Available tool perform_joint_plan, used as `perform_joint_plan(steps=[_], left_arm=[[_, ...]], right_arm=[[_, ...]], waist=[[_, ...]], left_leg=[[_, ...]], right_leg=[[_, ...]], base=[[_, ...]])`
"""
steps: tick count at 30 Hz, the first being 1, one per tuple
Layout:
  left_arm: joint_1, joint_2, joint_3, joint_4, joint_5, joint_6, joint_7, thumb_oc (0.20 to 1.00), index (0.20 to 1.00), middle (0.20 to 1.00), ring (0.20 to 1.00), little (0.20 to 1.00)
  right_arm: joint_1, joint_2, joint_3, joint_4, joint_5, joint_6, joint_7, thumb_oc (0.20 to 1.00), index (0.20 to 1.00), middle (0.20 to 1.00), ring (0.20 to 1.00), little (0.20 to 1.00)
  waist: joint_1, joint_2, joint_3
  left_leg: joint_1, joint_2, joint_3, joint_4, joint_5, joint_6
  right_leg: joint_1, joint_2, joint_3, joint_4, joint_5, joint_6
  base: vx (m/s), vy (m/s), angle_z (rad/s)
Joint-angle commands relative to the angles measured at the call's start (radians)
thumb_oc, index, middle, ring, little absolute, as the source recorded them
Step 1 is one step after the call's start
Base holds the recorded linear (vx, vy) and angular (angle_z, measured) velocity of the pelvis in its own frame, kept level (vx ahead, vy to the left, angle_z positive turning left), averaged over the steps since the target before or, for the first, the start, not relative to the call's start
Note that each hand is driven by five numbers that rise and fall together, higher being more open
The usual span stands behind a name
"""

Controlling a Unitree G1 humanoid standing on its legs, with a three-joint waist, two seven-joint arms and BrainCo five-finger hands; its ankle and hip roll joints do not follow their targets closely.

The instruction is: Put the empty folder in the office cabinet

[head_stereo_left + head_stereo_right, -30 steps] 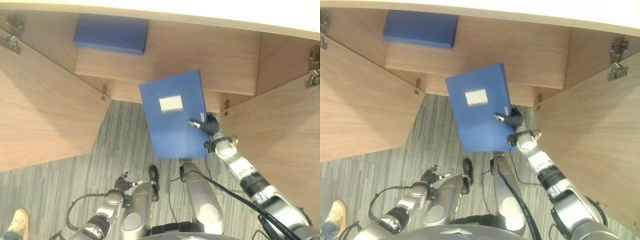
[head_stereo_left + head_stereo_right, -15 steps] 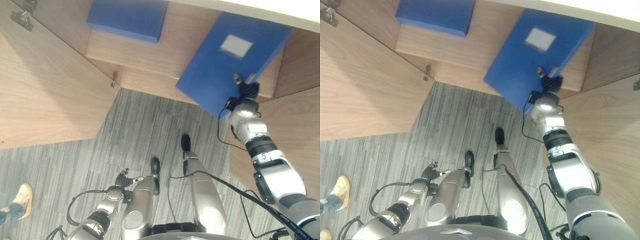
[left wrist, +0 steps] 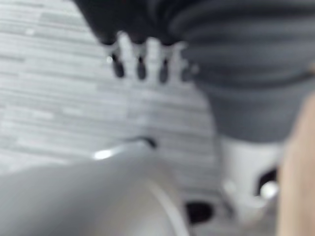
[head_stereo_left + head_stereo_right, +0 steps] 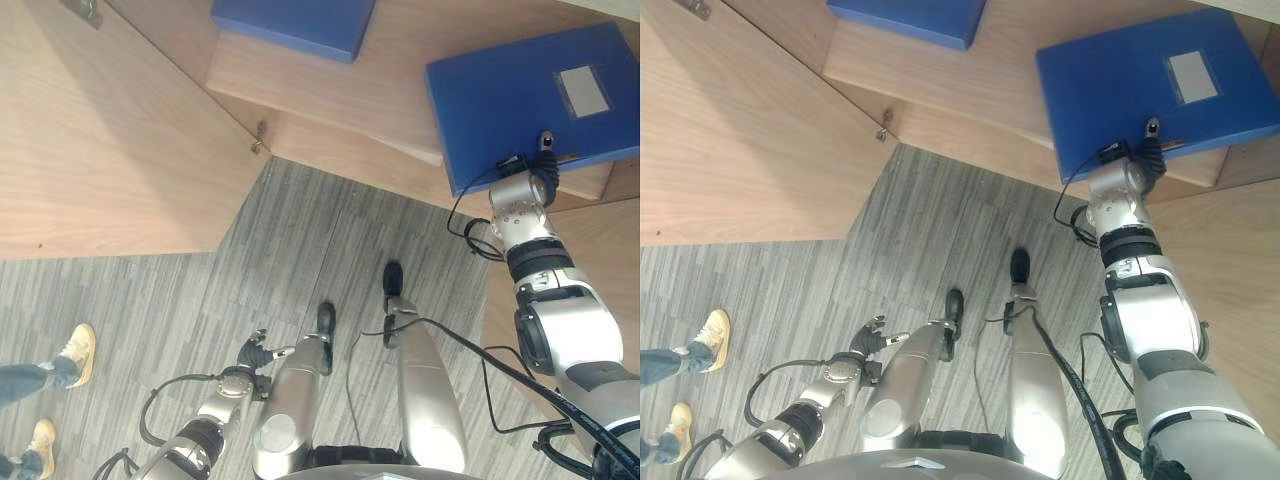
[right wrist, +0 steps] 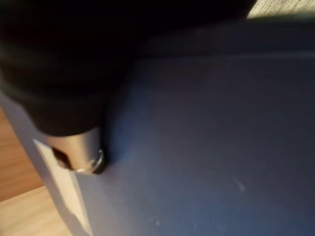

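Nearest you, the left hand (image 4: 252, 356) hangs low over the striped floor (image 4: 250, 270) with its fingers relaxed. Farther out, your right hand (image 4: 528, 180) pinches the blue folder (image 4: 520, 100), thumb on top, lying on the office cabinet (image 4: 330, 80) shelf's right side, and a second blue folder (image 4: 295, 22) lies farther left.

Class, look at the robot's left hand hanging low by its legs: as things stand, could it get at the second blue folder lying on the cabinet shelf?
Probably not without a big move. The left hand hangs low above the floor, while that blue folder lies far ahead on the cabinet shelf. Nothing blocks the path, though.
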Motion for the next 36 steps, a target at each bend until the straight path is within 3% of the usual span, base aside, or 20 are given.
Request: perform_joint_plan(steps=[1, 9, 12, 13, 14, 15, 16, 17, 19, 20, 27, 32, 33, 34, 36], left_arm=[[0.141, 0.006, -0.070, -0.008, -0.032, 0.028, -0.007, 1.000, 1.000, 1.000, 1.000, 1.000], [0.174, 0.027, -0.079, -0.020, -0.042, 0.038, -0.038, 1.000, 1.000, 1.000, 1.000, 1.000], [0.188, 0.027, -0.079, -0.023, -0.041, 0.033, -0.040, 1.000, 1.000, 1.000, 1.000, 1.000], [0.201, 0.027, -0.080, -0.022, -0.052, 0.025, -0.043, 1.000, 1.000, 1.000, 1.000, 1.000], [0.200, 0.027, -0.082, -0.021, -0.056, 0.022, -0.045, 1.000, 1.000, 1.000, 1.000, 1.000], [0.211, 0.028, -0.081, -0.025, -0.059, 0.021, -0.050, 1.000, 1.000, 1.000, 1.000, 1.000], [0.212, 0.028, -0.082, -0.029, -0.059, 0.021, -0.050, 1.000, 1.000, 1.000, 1.000, 1.000], [0.214, 0.035, -0.082, -0.043, -0.061, 0.033, -0.054, 1.000, 1.000, 1.000, 1.000, 1.000], [0.217, 0.039, -0.085, -0.054, -0.065, 0.041, -0.053, 1.000, 1.000, 1.000, 1.000, 1.000], [0.229, 0.044, -0.081, -0.059, -0.061, 0.042, -0.056, 1.000, 1.000, 1.000, 1.000, 1.000], [0.268, 0.072, -0.068, -0.086, -0.073, 0.038, -0.060, 1.000, 1.000, 1.000, 1.000, 1.000], [0.286, 0.092, -0.050, -0.109, -0.090, 0.052, -0.057, 1.000, 1.000, 1.000, 1.000, 1.000], [0.285, 0.096, -0.051, -0.110, -0.094, 0.053, -0.056, 1.000, 1.000, 1.000, 1.000, 1.000], [0.288, 0.094, -0.048, -0.108, -0.091, 0.051, -0.056, 1.000, 1.000, 1.000, 1.000, 1.000], [0.293, 0.096, -0.039, -0.105, -0.089, 0.047, -0.058, 1.000, 1.000, 1.000, 1.000, 1.000]], right_arm=[[-0.050, -0.100, -0.051, -0.013, -0.029, -0.159, -0.064, 0.200, 0.200, 0.200, 0.200, 0.200], [-0.151, -0.147, -0.031, 0.033, -0.178, -0.198, -0.111, 0.200, 0.200, 0.200, 0.200, 0.200], [-0.160, -0.151, -0.039, 0.047, -0.086, -0.279, -0.097, 0.200, 0.200, 0.200, 0.200, 0.200], [-0.174, -0.152, -0.042, 0.053, -0.030, -0.323, -0.080, 0.200, 0.200, 0.200, 0.200, 0.200], [-0.181, -0.153, -0.040, 0.057, -0.013, -0.333, -0.073, 0.200, 0.200, 0.200, 0.200, 0.200], [-0.192, -0.157, -0.041, 0.057, -0.008, -0.386, -0.089, 0.200, 0.200, 0.200, 0.200, 0.200], [-0.194, -0.158, -0.042, 0.054, -0.017, -0.390, -0.094, 0.200, 0.200, 0.200, 0.200, 0.200], [-0.206, -0.156, -0.039, 0.044, -0.003, -0.395, -0.111, 0.200, 0.200, 0.200, 0.200, 0.200], [-0.213, -0.154, -0.036, 0.037, 0.031, -0.388, -0.129, 0.200, 0.200, 0.200, 0.200, 0.200], [-0.212, -0.158, -0.032, 0.041, 0.048, -0.378, -0.131, 0.200, 0.200, 0.200, 0.200, 0.200], [-0.249, -0.177, 0.003, 0.060, 0.108, -0.314, -0.081, 0.200, 0.200, 0.200, 0.200, 0.200], [-0.278, -0.179, 0.036, 0.064, 0.122, -0.201, -0.019, 0.200, 0.200, 0.200, 0.200, 0.200], [-0.284, -0.179, 0.044, 0.068, 0.150, -0.174, -0.022, 1.000, 1.000, 1.000, 1.000, 1.000], [-0.284, -0.181, 0.048, 0.072, 0.167, -0.151, -0.008, 1.000, 1.000, 1.000, 1.000, 1.000], [-0.286, -0.189, 0.061, 0.088, 0.145, -0.022, 0.041, 1.000, 1.000, 1.000, 1.000, 1.000]], waist=[[-0.006, 0.032, -0.049], [0.011, 0.056, -0.049], [0.022, 0.060, -0.049], [0.031, 0.070, -0.049], [0.028, 0.066, -0.049], [0.036, 0.076, -0.049], [0.034, 0.071, -0.049], [0.039, 0.077, -0.049], [0.039, 0.071, -0.049], [0.047, 0.076, -0.049], [0.064, 0.069, -0.049], [0.074, 0.067, -0.049], [0.074, 0.065, -0.049], [0.075, 0.064, -0.049], [0.078, 0.062, -0.049]], left_leg=[[0.066, 0.004, 0.001, 0.026, -0.063, 0.067], [-0.009, -0.008, -0.001, 0.107, -0.042, 0.071], [-0.048, -0.012, 0.001, 0.140, -0.044, 0.077], [-0.047, -0.012, -0.007, 0.163, -0.063, 0.080], [-0.067, -0.015, 0.002, 0.167, -0.043, 0.079], [-0.067, -0.017, -0.010, 0.186, -0.059, 0.080], [-0.089, -0.020, -0.002, 0.190, -0.039, 0.079], [-0.092, -0.022, -0.009, 0.210, -0.056, 0.081], [-0.127, -0.025, 0.002, 0.225, -0.032, 0.081], [-0.123, -0.027, -0.005, 0.243, -0.061, 0.085], [-0.231, -0.042, 0.000, 0.380, -0.083, 0.092], [-0.295, -0.047, 0.011, 0.435, -0.085, 0.093], [-0.306, -0.046, 0.014, 0.449, -0.085, 0.091], [-0.313, -0.046, 0.016, 0.455, -0.085, 0.092], [-0.330, -0.046, 0.018, 0.470, -0.088, 0.091]], right_leg=[[-0.087, 0.016, 0.013, 0.093, -0.066, 0.041], [-0.117, 0.020, 0.012, 0.157, -0.108, 0.027], [-0.128, 0.018, 0.007, 0.175, -0.120, 0.024], [-0.120, 0.027, 0.010, 0.200, -0.160, 0.025], [-0.132, 0.021, 0.006, 0.190, -0.136, 0.018], [-0.126, 0.030, 0.012, 0.214, -0.171, 0.019], [-0.139, 0.024, 0.007, 0.204, -0.146, 0.013], [-0.137, 0.031, 0.010, 0.224, -0.173, 0.017], [-0.151, 0.022, 0.003, 0.209, -0.145, 0.011], [-0.141, 0.030, 0.006, 0.229, -0.177, 0.016], [-0.175, 0.039, 0.003, 0.277, -0.198, 0.005], [-0.189, 0.040, -0.006, 0.289, -0.204, 0.001], [-0.192, 0.041, -0.007, 0.293, -0.206, 0.001], [-0.193, 0.041, -0.008, 0.294, -0.207, 0.000], [-0.193, 0.041, -0.010, 0.298, -0.209, -0.001]], base=[[0.06, -0.032, 0.00], [0.07, -0.024, 0.03], [0.10, -0.042, 0.02], [0.07, -0.041, 0.01], [0.17, -0.027, 0.01], [-0.02, -0.039, 0.00], [0.16, -0.032, -0.01], [-0.04, -0.053, 0.01], [0.06, -0.056, 0.03], [0.15, -0.053, 0.01], [0.06, -0.058, 0.00], [0.01, -0.045, -0.03], [0.00, 0.000, 0.00], [0.00, 0.000, 0.00], [-0.01, -0.018, 0.00]])
